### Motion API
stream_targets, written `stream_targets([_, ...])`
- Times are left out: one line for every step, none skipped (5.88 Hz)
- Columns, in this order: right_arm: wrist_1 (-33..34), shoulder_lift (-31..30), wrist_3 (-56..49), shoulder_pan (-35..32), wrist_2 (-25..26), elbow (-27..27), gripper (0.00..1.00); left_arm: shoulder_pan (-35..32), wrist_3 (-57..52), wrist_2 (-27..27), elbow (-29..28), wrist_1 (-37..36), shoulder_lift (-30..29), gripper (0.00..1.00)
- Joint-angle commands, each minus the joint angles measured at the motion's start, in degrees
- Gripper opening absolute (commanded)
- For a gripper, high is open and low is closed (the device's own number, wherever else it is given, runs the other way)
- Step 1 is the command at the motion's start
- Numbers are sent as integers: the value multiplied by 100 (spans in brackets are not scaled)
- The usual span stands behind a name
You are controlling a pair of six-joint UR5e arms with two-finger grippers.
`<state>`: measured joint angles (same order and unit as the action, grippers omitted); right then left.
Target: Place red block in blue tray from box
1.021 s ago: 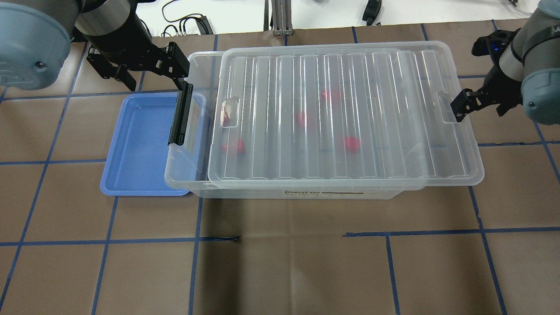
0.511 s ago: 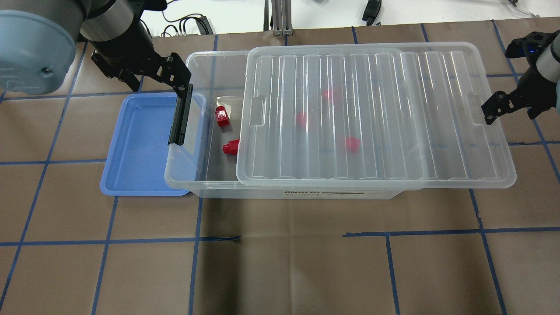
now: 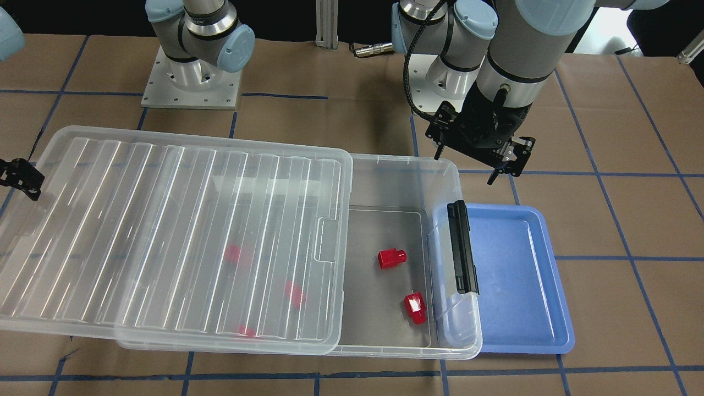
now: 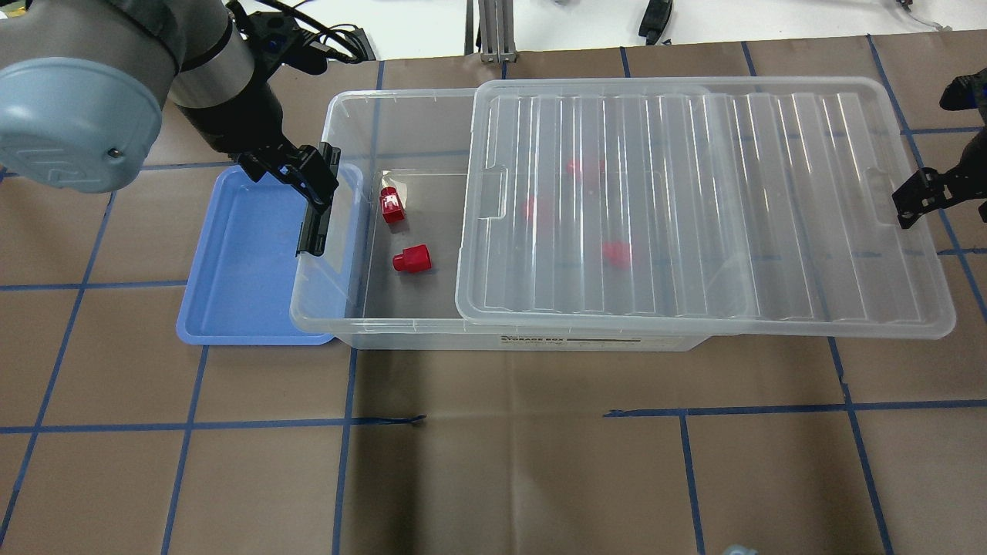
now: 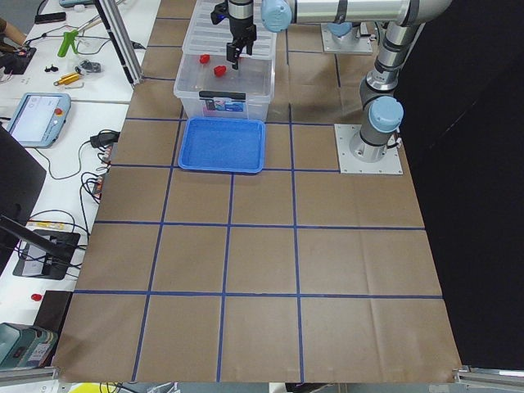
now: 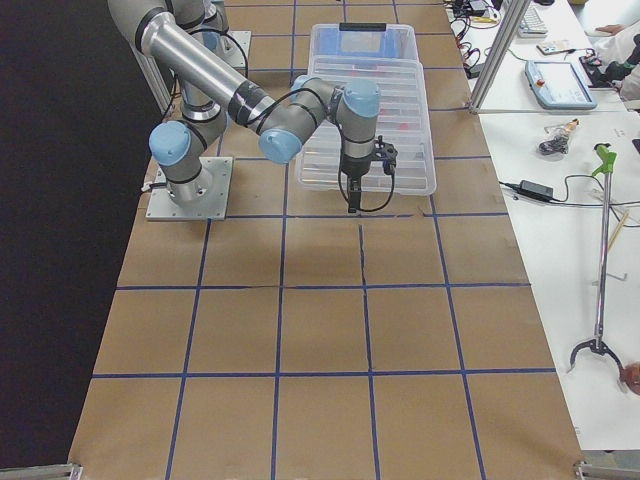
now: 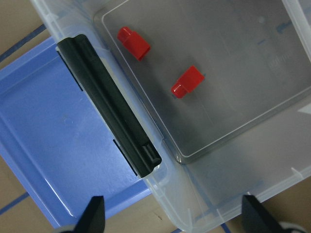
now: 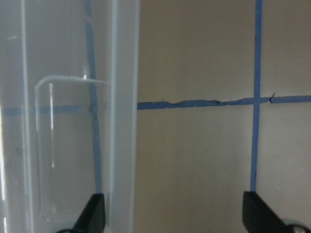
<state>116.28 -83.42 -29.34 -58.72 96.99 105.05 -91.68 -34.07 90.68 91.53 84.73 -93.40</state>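
Note:
The clear box (image 4: pixel 524 339) has its ribbed lid (image 4: pixel 694 208) slid partly off to the right. Two red blocks (image 4: pixel 393 205) (image 4: pixel 411 259) lie uncovered at its left end and also show in the left wrist view (image 7: pixel 133 42) (image 7: pixel 188 81). Three more red blocks show dimly under the lid (image 4: pixel 617 251). The blue tray (image 4: pixel 239 254) sits against the box's latch (image 4: pixel 312 223) end and holds nothing. My left gripper (image 4: pixel 297 176) is open and empty above that end. My right gripper (image 4: pixel 917 199) is open at the lid's right rim (image 8: pixel 121 97), which lies between its fingers.
The lid overhangs the box on the right, above the brown paper with blue tape lines. Both arm bases (image 3: pixel 190 82) stand in front of the box. Cables (image 4: pixel 324 46) and a metal post (image 4: pixel 493 31) lie at the table's far edge.
The lid has slid further right along with my right gripper, uncovering two red blocks. My left gripper has moved down a little above the box's latch end.

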Motion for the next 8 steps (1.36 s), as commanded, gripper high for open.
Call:
stream_targets([-17,-42,15,124,30,-55,100,-25,-1212,2,93,-70,-64,98])
stream_targets([-104,-86,76,98,-39,-229,100,-95,-2173,2,93,-210,-334,98])
stream_targets([-157,-165,138,-16,-101,-466,100,-157,-2783,-6,76,-455,-493,98])
stream_targets([-471,-253,469,-226,-388,-581,100,-270,-3033,-7,76,-614,-530,98])
stream_targets([-1196,-524,1238,-558,-591,-730,100,-428,-3261,-7,110,-902,-696,98])
stream_targets([-1700,-683,1864,-1040,-637,-897,100,-508,-3908,-7,102,-1088,-1037,98])
stream_targets([-1879,-728,2575,-1724,-629,-1082,100,-552,-4097,-7,111,-1177,-1249,98])
stream_targets([-2046,-694,3322,-2444,-637,-1327,100,-614,-4177,-24,163,-1439,-1399,98])
